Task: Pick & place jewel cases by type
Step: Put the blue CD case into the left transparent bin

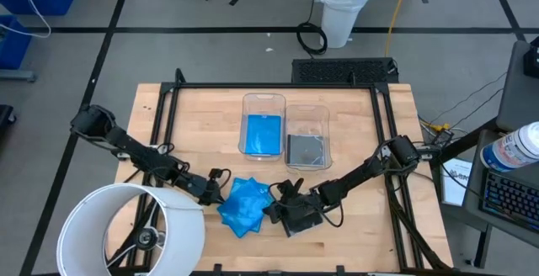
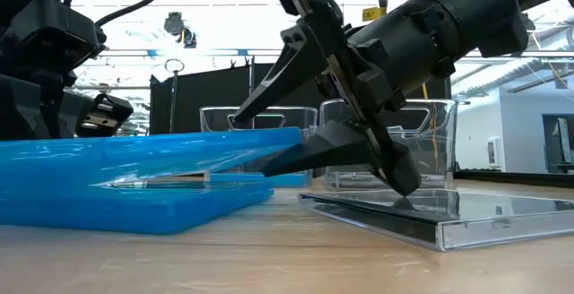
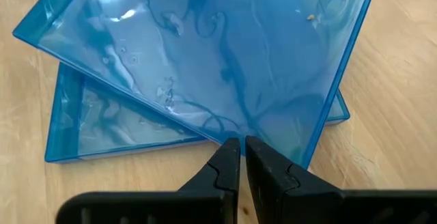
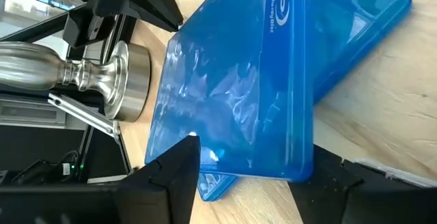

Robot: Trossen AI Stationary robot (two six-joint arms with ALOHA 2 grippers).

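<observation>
Two bright blue jewel cases lie stacked crosswise near the table's front; the upper one rests tilted on the lower one. A smoky dark case lies flat on the table just to their right. My left gripper is shut, with its tips at the upper blue case's left edge. My right gripper is open over the dark case. Its fingers stand on either side of the upper blue case's right end. My left gripper's shut fingertips come slanting down from the table's left and meet the upper blue case's edge; whether they push it, I cannot tell. My right gripper's lower finger seems to have its tip under the upper blue case's right end. Whether either finger touches the blue case, I cannot tell.
Two clear bins stand side by side beyond the cases: the left bin holds a blue case, the right bin a dark one. A large white cylinder covers the table's near left corner. Bare wood lies to the right.
</observation>
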